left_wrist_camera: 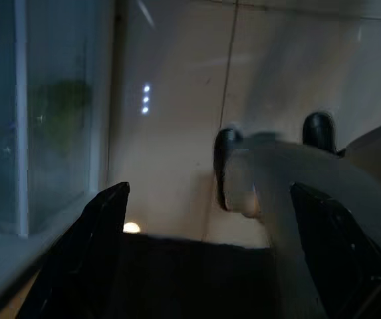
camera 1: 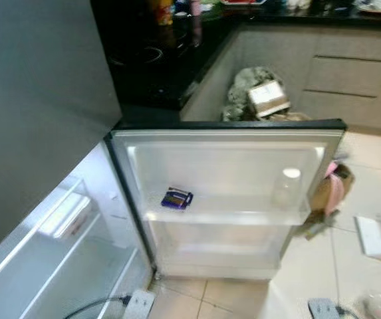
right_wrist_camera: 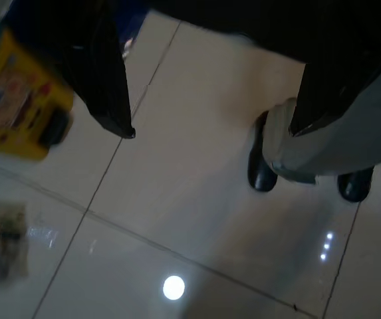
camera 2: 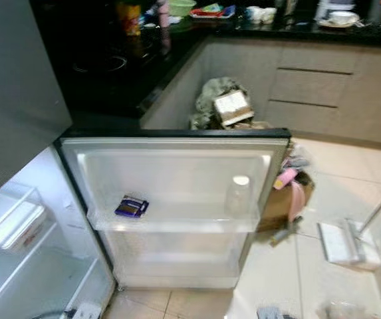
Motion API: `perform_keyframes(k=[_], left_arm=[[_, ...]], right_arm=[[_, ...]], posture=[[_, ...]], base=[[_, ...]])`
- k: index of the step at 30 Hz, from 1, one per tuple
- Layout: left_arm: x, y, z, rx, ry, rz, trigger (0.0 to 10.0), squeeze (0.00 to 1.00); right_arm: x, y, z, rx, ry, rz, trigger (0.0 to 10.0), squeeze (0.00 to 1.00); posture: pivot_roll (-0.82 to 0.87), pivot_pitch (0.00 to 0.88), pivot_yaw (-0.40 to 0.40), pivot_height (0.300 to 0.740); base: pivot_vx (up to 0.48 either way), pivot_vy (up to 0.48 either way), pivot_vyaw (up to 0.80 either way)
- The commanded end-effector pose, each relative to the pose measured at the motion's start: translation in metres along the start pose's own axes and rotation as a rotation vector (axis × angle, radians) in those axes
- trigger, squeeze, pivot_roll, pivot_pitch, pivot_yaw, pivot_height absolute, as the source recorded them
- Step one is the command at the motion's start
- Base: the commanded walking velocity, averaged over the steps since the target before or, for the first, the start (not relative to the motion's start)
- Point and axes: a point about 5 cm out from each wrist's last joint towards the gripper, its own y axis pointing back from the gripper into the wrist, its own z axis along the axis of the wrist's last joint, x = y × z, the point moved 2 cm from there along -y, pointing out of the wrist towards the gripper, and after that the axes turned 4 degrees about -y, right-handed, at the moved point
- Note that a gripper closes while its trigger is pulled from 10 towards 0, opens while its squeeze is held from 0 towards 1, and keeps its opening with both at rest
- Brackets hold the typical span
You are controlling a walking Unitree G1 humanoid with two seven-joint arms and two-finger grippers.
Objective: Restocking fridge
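The small fridge stands open, its door swung wide towards me. On the door's upper shelf lies a purple packet, and a clear bottle with a white cap stands at the right end. Inside the fridge a white lidded box rests on a shelf at the left. My left gripper hangs open over the tiled floor beside the fridge wall. My right gripper also hangs open above the floor, holding nothing.
Parts of my own arms, with cables, show at the bottom of my head view. Bags and a cardboard box are piled behind the door. A white object lies on the tiles at right. A yellow pack sits near my right gripper.
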Motion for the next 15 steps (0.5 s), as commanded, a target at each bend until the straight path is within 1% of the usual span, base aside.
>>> perform_keyframes(k=[1,5,15], left_arm=[[-0.0006,0.0002,-0.0025,0.007,0.004,-0.002,10.0,0.0],[-0.0014,0.0,-0.0018,0.004,0.004,-0.004,10.0,0.0],[-0.0036,-0.0003,-0.0033,0.01,0.005,-0.007,10.0,0.0]], right_arm=[[0.0029,-0.0008,0.0044,-0.012,0.003,0.009,10.0,0.0],[0.001,-0.0005,0.0023,-0.003,0.023,-0.009,10.0,0.0],[0.0016,-0.0004,-0.0009,0.005,-0.003,-0.015,10.0,0.0]], posture=[[-0.02,0.0,-0.016,0.738],[-0.02,0.0,-0.017,0.738],[-0.02,0.0,-0.017,0.738]], base=[[0.0,-0.352,0.77],[0.0,-0.352,0.73],[0.0,-0.355,0.0]])
